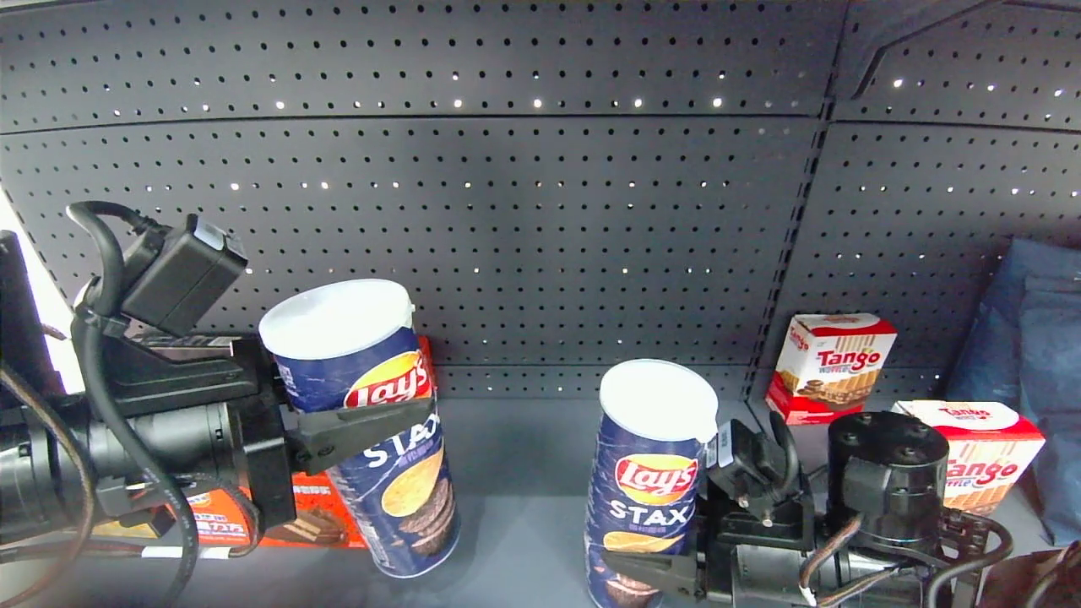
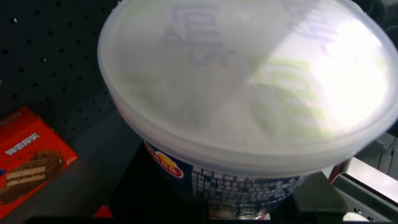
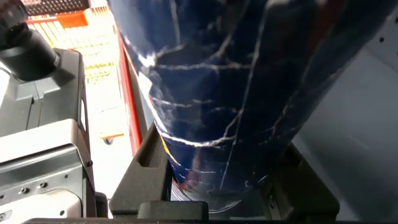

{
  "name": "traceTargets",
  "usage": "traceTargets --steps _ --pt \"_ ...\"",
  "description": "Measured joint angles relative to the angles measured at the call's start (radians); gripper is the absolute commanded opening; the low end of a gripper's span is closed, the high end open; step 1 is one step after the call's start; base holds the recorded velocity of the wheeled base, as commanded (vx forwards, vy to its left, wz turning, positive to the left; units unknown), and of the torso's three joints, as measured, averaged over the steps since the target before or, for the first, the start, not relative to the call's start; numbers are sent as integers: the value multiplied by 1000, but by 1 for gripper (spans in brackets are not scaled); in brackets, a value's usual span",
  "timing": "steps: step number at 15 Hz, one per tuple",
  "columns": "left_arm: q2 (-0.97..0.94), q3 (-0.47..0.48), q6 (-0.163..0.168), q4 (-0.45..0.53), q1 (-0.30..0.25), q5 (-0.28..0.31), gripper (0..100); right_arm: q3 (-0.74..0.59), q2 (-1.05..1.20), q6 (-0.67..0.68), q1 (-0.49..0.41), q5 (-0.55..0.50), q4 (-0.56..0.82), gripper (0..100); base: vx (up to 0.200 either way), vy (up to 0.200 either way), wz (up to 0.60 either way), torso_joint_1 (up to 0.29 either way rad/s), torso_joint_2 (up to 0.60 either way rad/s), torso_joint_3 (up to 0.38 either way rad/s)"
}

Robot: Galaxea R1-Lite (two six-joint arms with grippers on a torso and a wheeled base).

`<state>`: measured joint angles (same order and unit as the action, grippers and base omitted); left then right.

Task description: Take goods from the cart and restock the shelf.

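Watching two chip cans at once here, one in each claw. My left claw (image 1: 372, 418) is pinched across the middle of the left can (image 1: 372, 397), out at 8 o'clock in the head view. My right claw (image 1: 638, 570) is clamped low on the right can (image 1: 654, 473), down at 5 o'clock.

What matters is how each long axis sits against the shelf (image 1: 524, 473). The right can stands close to vertical, lid up, and its base runs off the lower edge of the head view, so I can't tell whether it has touched down. The left can leans, lid tipped toward 11 o'clock and base kicked toward 5 o'clock, just above or just on the shelf floor. I can't call contact from here.

From the left wrist, the lid (image 2: 249, 81) is right under the lens, with the orange box (image 2: 31, 162) lying flat beyond it. That same orange box (image 1: 312, 515) sits just behind the leaning can. The two wafer boxes (image 1: 832, 363) are off at 3 o'clock, well apart from both cans.

My read is that the left can needs righting before I let go, or it may topple toward the orange box and my left arm. The right can looks nearer to being placed.
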<state>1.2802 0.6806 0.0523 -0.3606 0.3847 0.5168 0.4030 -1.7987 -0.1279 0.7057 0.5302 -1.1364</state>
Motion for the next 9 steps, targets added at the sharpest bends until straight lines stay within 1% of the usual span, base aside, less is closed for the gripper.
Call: traceTargets --steps 2,3,9 --pt "0 0 0 0 1 0 0 -4 -9 0 -4 0 0 0 0 0 0 0 0 0" --pt "1 0 0 0 1 0 0 -5 -12 0 -7 0 -1 100 0 0 0 0 0 0" --pt "1 -4 0 0 2 0 0 -9 -20 -2 -15 0 -2 100 0 0 0 0 0 0"
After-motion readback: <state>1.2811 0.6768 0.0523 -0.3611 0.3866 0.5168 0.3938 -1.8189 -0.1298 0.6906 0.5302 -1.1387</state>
